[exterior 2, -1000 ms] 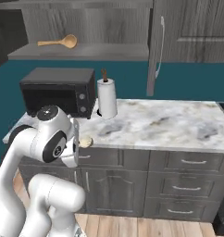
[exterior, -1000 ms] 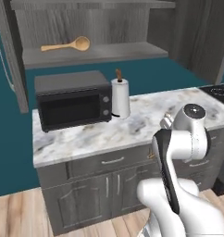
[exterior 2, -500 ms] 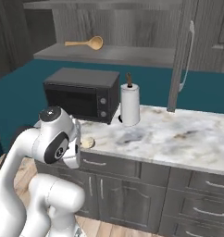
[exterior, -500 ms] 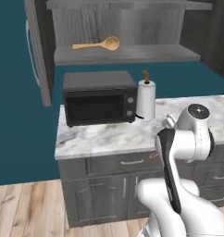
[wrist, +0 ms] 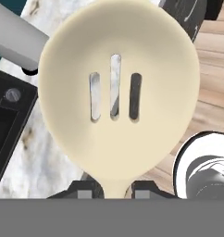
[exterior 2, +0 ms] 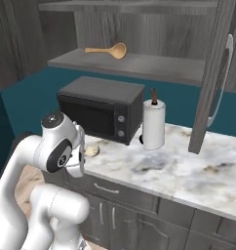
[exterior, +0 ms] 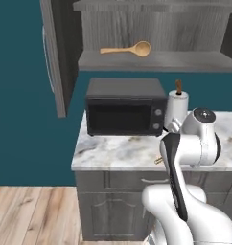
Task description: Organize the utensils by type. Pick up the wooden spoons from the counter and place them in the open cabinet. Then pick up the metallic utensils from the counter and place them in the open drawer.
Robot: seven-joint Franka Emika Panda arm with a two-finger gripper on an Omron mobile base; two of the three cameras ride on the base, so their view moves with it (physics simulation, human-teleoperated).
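Observation:
My gripper (wrist: 113, 187) is shut on the neck of a wooden spoon with a pale cream slotted head (wrist: 116, 88). That head (exterior 2: 92, 150) hangs over the counter's (exterior 2: 178, 171) left front corner, beside my wrist. Its orange-brown handle tip (exterior: 158, 160) pokes out left of my arm. The long tan wooden spoon (exterior: 127, 49) (exterior 2: 106, 50) lies on the grey shelf (exterior: 156, 60) (exterior 2: 139, 66) of the open cabinet, above the counter (exterior: 118, 150). The metallic utensils and the open drawer are out of view.
A black microwave (exterior: 125, 107) (exterior 2: 100, 110) stands on the counter under the shelf, with a paper towel roll (exterior: 177, 107) (exterior 2: 153, 124) to its right. The cabinet doors (exterior: 53, 57) (exterior 2: 215, 73) hang open on either side. Dark grey floor cabinets (exterior: 113, 201) sit below.
The whole scene has slid rightward and grown larger in both base views, so the base has driven. The cream-headed spoon stays in my gripper.

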